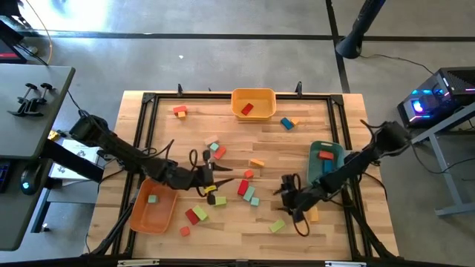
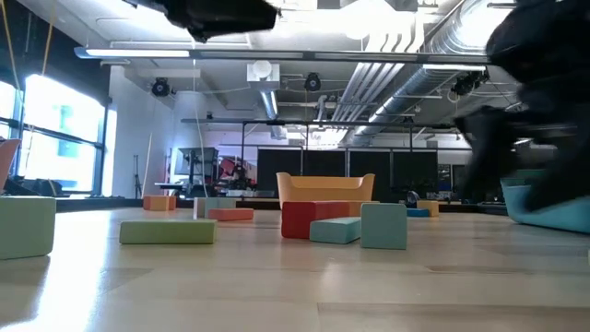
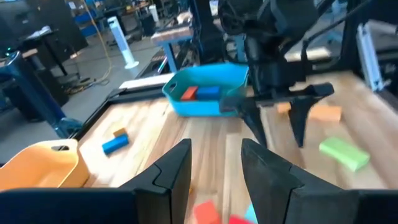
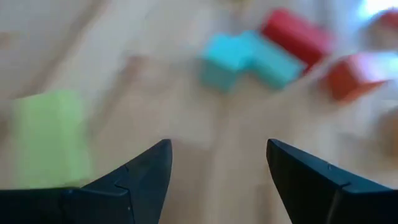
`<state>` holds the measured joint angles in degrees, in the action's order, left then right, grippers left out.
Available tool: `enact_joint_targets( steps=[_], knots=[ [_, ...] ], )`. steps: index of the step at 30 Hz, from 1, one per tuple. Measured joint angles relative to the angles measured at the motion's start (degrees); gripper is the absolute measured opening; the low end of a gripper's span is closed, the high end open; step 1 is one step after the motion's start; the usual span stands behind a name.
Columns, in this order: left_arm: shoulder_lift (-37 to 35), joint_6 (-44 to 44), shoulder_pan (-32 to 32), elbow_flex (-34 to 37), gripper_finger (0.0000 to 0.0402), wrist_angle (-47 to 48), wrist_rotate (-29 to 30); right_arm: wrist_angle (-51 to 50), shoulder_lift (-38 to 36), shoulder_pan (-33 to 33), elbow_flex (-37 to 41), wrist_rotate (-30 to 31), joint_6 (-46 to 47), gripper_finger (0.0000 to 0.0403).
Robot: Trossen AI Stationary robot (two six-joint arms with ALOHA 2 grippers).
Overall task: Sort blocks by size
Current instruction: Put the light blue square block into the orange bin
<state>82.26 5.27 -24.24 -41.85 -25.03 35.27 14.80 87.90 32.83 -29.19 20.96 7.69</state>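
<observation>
Here the right gripper point(image 1: 286, 194) is hovering low over the table point(image 1: 223, 237) near its front right part, its fingers point(image 4: 134, 177) spread wide with nothing between them. Bare wood is showing in the gap, a light green block point(image 4: 50, 134) is lying off to one side of it, and two teal blocks point(image 4: 252, 59) and a red bar point(image 4: 295, 34) are sitting just beyond.

The left gripper point(image 1: 210, 180) is reaching in from the left side toward the table's middle, its fingers point(image 3: 171, 174) standing partly apart and pinching nothing; bare tabletop and parts of red and teal blocks are showing between them.

The blocks point(image 1: 245, 189) are lying scattered over the middle and front of the table. One red block is resting in the yellow tray point(image 1: 254, 95) at the far edge, red and blue ones in the teal tray point(image 3: 205, 87) on the right, and a teal one in the orange tray point(image 1: 154, 209) at the front left.

In the right wrist view everything is smearing, so block edges are hard to make out. In the low view the arms are appearing only as dark shapes cut off by the frame, and the near blocks are hiding those behind.
</observation>
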Motion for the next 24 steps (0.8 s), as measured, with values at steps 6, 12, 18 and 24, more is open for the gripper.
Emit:
enact_joint_targets(
  steps=[6,12,18,24],
  knots=[
    [0.0,-0.7,1.9,0.0,0.0126,3.6,-0.1,6.5,2.2,-8.1,0.0,-6.1,-3.9,0.0259],
    [2.1,1.7,2.2,0.0,0.0126,3.8,-1.8,16.6,8.3,-10.7,0.0,-12.4,-2.6,0.0259],
    [6.6,2.5,2.6,0.0,0.0126,1.1,-2.2,24.8,13.5,-10.7,0.0,-14.0,1.5,0.0259],
    [10.7,4.5,3.9,0.0,0.0126,-2.7,-2.6,27.8,14.6,-10.7,0.0,-12.8,4.2,0.0259]
  ],
)
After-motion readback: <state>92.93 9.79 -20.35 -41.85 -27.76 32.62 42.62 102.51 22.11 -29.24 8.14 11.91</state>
